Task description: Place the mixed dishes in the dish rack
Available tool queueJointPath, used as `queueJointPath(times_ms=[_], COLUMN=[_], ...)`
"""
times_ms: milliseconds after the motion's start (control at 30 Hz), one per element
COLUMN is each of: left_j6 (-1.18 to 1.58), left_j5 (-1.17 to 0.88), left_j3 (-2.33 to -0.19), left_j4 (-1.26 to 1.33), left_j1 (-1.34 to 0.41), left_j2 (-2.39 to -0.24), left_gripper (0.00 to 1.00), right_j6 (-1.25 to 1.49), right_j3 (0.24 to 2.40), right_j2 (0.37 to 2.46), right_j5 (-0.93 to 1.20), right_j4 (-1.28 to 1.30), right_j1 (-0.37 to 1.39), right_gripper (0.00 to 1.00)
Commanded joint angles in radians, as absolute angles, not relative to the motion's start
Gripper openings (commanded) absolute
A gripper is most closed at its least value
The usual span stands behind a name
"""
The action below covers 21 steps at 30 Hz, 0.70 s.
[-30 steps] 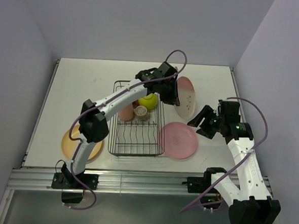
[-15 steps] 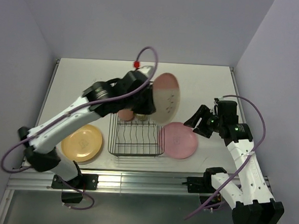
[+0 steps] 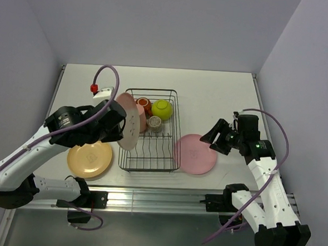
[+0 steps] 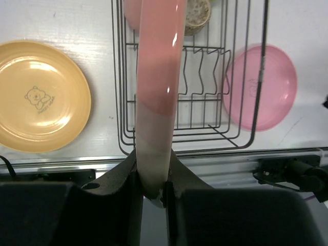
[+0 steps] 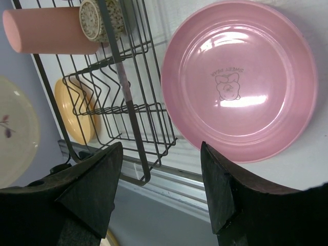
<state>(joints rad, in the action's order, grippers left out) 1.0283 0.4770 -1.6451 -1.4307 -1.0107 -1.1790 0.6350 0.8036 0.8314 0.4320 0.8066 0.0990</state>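
1. The dish rack (image 3: 156,153) sits mid-bench (image 3: 221,93). At its far end I count four pieces: the red-orange cup (image 3: 144,104), the lime-green bowl (image 3: 162,109), the small tan bowl (image 3: 154,123) and the salmon tumbler (image 3: 141,120).
2. My left claw (image 4: 152,180) is clamped on the cream rim of the pink-and-cream plate (image 4: 156,77). The plate stands on edge over the rack's left side, and I cannot tell whether it touches the wires.
3. The yellow-orange plate (image 3: 89,158) lies flat on the bench left of the rack. The pink plate (image 3: 195,154) lies flat on the right, its rim close against the rack's wall.
4. My right claw (image 5: 159,200) hangs over the pink plate's right side, fingers spread wide and gripping nothing.
5. From above, the held plate covers part of the tumbler and the rack's left rail. In the left wrist view the plate's far end runs off the top of the frame, and the tumbler and tan bowl are cut to slivers.
6. Only the top view shows the cup and the green bowl. The right wrist view shows the tumbler standing upright, the tan bowl upright with its speckled outside facing the camera, and a rabbit print in the pink plate. The left wrist view shows a bear print on the yellow-orange plate.
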Motion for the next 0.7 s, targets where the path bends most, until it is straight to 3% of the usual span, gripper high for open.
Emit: queueJointPath(times_ms=[0, 667], left_j6=[1.097, 1.034], left_j5=[0.52, 0.512], left_j3=[-1.592, -1.382], left_j4=[-1.373, -1.374], left_j1=[-1.017, -0.945], left_j2=[-1.141, -0.976], left_gripper=[0.0, 0.0], right_j6=[0.643, 0.615], right_j3=[0.802, 0.782], right_j2=[0.804, 0.81], right_j5=[0.431, 0.41], right_j4=[0.778, 0.802], right_j1=[0.106, 0.104], right_gripper=[0.7, 0.7])
